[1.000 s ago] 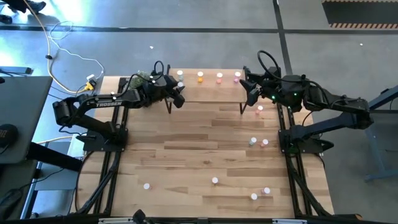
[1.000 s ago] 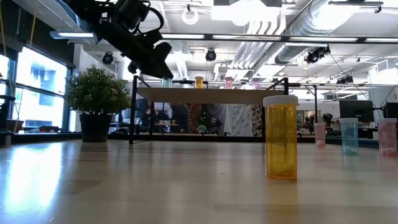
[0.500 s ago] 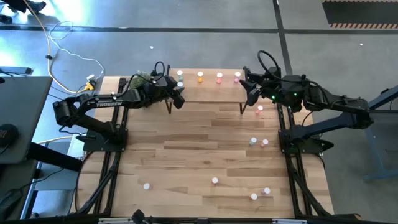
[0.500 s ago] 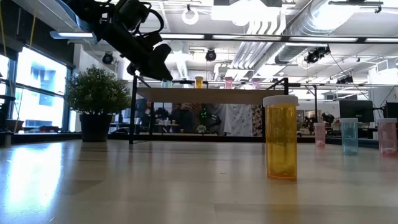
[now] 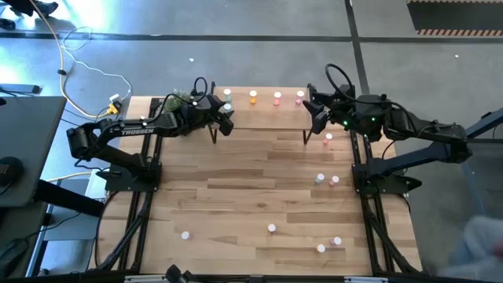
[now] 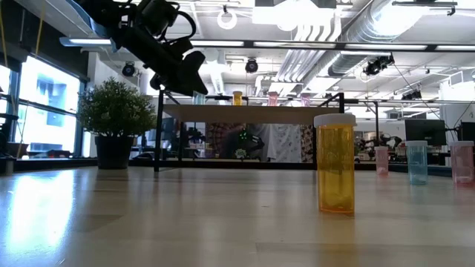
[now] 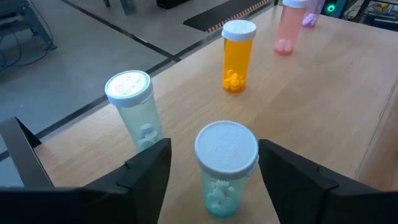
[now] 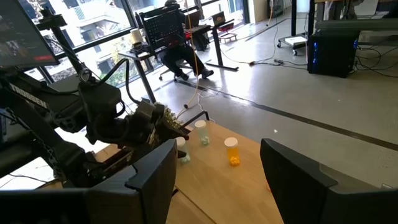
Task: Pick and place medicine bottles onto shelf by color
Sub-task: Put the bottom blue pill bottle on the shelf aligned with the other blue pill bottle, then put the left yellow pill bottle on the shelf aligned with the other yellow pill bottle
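Left wrist view shows the left gripper [image 7: 214, 168] with its fingers spread wide on either side of a pale green medicine bottle [image 7: 225, 167] standing upright on the shelf [image 7: 323, 93], not touching it. A second pale green bottle [image 7: 134, 107] stands just beside it, with an orange bottle [image 7: 237, 55] and a pink bottle [image 7: 288, 26] farther along the board. From above, the left gripper [image 5: 225, 120] hovers at the shelf's left end and the right gripper [image 5: 314, 116] at its right end, fingers apart and holding nothing. More bottles stand scattered on the table [image 5: 236, 196], among them an orange bottle [image 6: 335, 163] near the low camera.
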